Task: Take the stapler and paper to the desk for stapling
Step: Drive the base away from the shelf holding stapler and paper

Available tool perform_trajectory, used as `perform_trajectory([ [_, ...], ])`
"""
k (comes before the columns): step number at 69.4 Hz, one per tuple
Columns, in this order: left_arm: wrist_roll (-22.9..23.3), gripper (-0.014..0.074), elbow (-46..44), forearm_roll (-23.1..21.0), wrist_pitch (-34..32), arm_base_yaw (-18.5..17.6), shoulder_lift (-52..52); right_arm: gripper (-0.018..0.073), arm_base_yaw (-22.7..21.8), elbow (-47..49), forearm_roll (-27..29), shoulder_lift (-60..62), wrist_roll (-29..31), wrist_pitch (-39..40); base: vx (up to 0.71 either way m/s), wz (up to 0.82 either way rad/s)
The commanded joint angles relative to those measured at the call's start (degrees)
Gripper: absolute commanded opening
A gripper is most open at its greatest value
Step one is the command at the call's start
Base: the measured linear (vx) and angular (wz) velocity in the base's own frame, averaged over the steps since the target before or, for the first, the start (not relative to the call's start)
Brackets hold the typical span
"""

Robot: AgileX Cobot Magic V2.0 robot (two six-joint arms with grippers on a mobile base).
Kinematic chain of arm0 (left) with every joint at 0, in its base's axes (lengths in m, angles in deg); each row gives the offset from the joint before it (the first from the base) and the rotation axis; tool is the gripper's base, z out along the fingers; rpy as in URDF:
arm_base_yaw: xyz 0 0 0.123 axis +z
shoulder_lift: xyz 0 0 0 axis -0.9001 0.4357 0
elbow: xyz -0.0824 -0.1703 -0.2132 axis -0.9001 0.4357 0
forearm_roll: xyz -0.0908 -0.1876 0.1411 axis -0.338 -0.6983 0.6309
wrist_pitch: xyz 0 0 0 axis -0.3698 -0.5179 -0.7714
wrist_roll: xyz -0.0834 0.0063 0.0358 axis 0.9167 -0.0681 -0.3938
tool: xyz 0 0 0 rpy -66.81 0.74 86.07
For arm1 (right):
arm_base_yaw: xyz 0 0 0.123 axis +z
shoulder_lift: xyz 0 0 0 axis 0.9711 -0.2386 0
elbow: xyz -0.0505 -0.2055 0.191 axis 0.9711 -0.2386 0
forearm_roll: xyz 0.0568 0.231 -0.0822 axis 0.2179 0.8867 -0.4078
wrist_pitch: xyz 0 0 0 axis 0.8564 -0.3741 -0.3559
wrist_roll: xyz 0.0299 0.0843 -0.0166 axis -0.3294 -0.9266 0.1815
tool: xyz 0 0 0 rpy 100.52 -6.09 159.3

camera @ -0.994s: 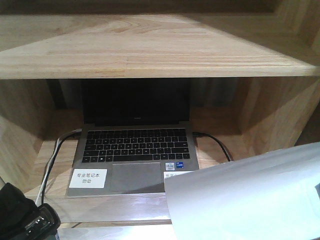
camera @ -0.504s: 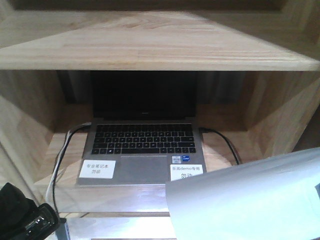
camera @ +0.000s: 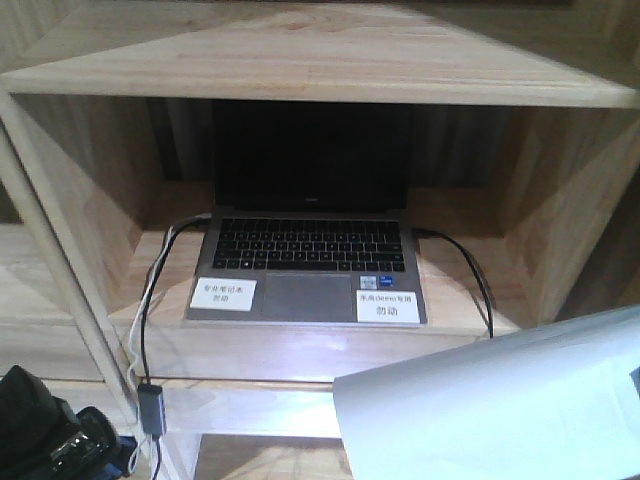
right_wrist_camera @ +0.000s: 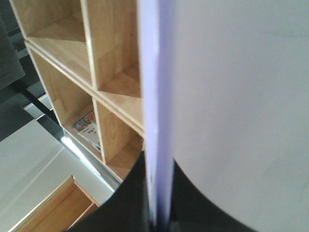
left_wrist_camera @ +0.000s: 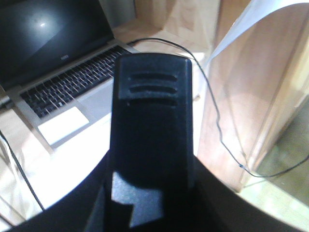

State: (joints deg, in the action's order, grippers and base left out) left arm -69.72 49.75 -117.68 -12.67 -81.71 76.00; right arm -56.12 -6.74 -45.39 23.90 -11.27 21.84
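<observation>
In the left wrist view the black stapler (left_wrist_camera: 152, 121) fills the middle, standing up out of my left gripper (left_wrist_camera: 154, 193), which is shut on its lower end. The left arm (camera: 50, 440) shows as a dark mass at the front view's bottom left. My right gripper (right_wrist_camera: 159, 223) is shut on the paper (right_wrist_camera: 231, 96), seen edge-on as a thin white stack rising from the jaws. The paper (camera: 500, 410) fills the front view's bottom right, and its curved edge also shows in the left wrist view (left_wrist_camera: 241, 24). The desk is out of view.
A wooden shelf unit (camera: 300, 60) stands ahead, with an open laptop (camera: 308, 260) in its compartment carrying two small white labels. Cables run off both sides, and an adapter (camera: 150, 410) hangs at the left. The right wrist view shows more shelf compartments (right_wrist_camera: 116, 72) and a magazine (right_wrist_camera: 87, 128).
The shelf and laptop now look smaller and farther off, with more of the unit's left side and lower part showing. The paper and left arm keep their places in the view.
</observation>
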Motion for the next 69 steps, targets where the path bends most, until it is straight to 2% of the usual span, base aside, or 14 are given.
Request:
perform_trajectory([
  [1, 0.1, -0.0006, -1.7, -3.2, -5.0, -0.1, 0.3, -0.0006, -0.1, -0.2, 0.2, -0.7, 0.0, 3.2, -0.15, 0.0],
  [69, 0.1, -0.0006, -1.7, -3.2, -5.0, -0.1, 0.3, -0.0006, -0.1, -0.2, 0.2, -0.7, 0.0, 3.5, -0.14, -0.04],
])
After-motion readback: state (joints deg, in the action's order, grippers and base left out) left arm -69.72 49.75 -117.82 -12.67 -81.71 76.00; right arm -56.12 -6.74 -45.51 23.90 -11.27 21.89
